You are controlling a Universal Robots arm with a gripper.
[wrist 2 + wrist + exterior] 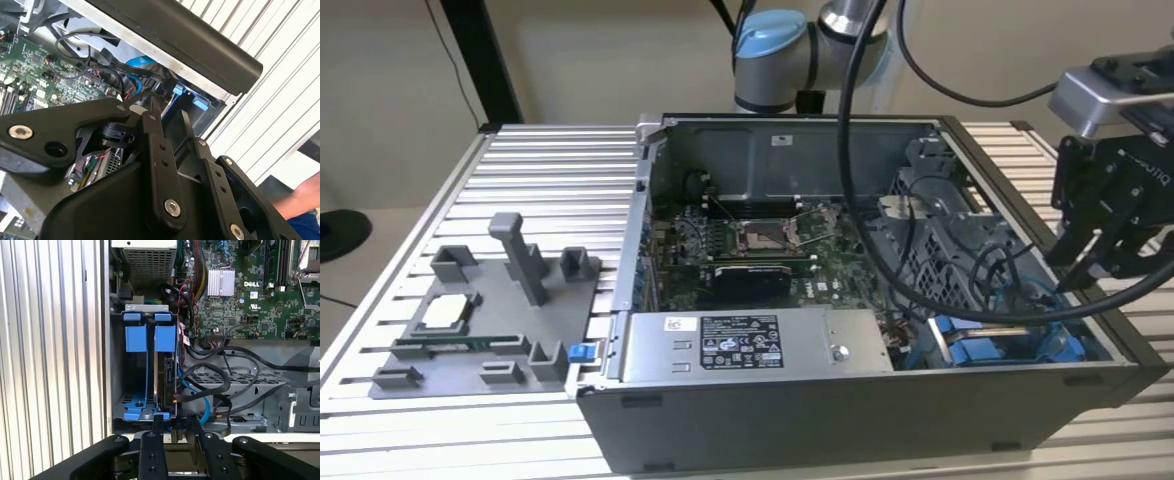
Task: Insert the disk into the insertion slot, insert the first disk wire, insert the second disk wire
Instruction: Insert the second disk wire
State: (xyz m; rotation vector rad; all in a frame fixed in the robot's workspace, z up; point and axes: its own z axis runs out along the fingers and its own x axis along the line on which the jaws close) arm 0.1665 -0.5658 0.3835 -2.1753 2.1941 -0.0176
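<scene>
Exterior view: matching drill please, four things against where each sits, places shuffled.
Things:
1. grey labelled power-supply box
2. grey plastic fixture tray with upright posts
3. black gripper
4. green motherboard
Places:
A. on the slatted metal table, at the exterior view's left
B. flat on the floor of the open grey computer case
C. over the case's side at the exterior view's right
D. against the case's near wall
Pairs: 1-D, 2-A, 3-C, 4-B

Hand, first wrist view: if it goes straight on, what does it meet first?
The hand would likely meet the near end of the disk in the insertion slot, beside the black cables; depth unclear.
</scene>
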